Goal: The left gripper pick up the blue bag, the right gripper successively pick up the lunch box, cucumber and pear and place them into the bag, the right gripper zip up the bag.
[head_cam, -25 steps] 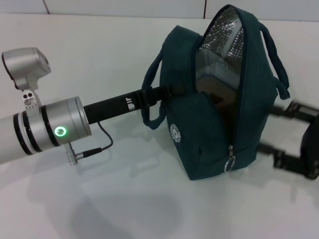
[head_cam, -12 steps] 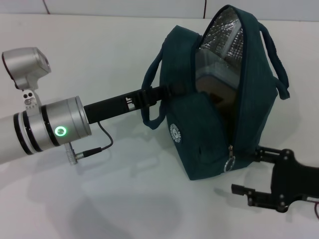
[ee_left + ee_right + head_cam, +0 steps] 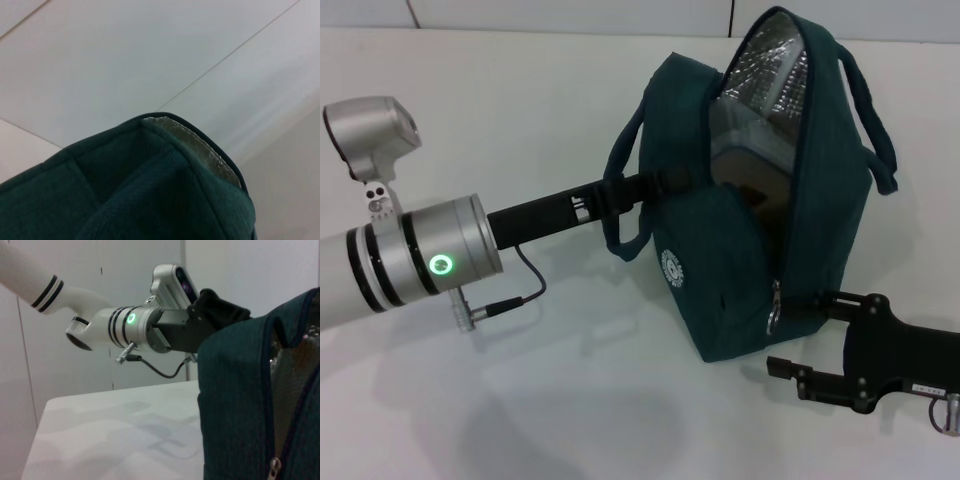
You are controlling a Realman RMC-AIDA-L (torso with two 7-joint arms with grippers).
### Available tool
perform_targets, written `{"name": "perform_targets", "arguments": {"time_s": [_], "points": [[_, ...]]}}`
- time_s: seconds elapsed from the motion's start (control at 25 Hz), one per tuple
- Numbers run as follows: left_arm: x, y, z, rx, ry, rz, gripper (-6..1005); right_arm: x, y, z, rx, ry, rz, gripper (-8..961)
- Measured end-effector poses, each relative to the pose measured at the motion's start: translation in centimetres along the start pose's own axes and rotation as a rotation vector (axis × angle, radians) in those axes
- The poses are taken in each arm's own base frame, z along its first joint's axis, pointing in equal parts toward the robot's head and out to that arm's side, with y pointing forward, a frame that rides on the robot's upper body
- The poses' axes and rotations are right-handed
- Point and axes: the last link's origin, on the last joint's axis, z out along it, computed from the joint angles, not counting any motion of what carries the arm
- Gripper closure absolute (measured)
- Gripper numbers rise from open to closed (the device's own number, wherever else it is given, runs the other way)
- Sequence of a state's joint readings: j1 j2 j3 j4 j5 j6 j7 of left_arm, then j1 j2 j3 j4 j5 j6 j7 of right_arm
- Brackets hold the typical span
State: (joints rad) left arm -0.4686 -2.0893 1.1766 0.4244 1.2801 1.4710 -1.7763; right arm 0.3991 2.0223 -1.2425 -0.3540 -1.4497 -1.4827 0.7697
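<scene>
**Right gripper at the zip pull of the open bag**

Since half a second ago, the right gripper [image 3: 788, 332] has shifted left and down, its upper finger [image 3: 820, 298] now reaching the ring zip pull [image 3: 775, 308] at the near end of the blue bag [image 3: 820, 240]; its fingers stand apart. The bag stands on the white table [image 3: 550, 120], right of centre, its top gaping to show silver foil lining [image 3: 772, 65] and the clear lunch box [image 3: 745, 145] inside. The left gripper [image 3: 672, 181] reaches in from the left and meets the bag's left loop handle [image 3: 620, 180]; whether it is clamped cannot be told. The zip remains undone.
</scene>
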Motion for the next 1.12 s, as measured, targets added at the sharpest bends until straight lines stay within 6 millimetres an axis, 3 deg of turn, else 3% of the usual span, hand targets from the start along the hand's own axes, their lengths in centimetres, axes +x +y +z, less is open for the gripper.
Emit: {"name": "perform_targets", "arguments": {"time_s": [0.24,0.6,1.12], "points": [[-0.1,0.0,-0.1,0.001,0.001,-0.002,947,0.0,0.0,-0.1,0.011,-0.007,0.006,298],[-0.1,-0.1,-0.3,0.007,0.008,-0.005,947,-0.5,0.9,1.6,-0.053,-0.034,0.001,298],[-0.3,-0.2,-0.8,0.014,0.015,-0.012,946,0.6,1.1,0.5,0.0,-0.014,0.029,308]]}}
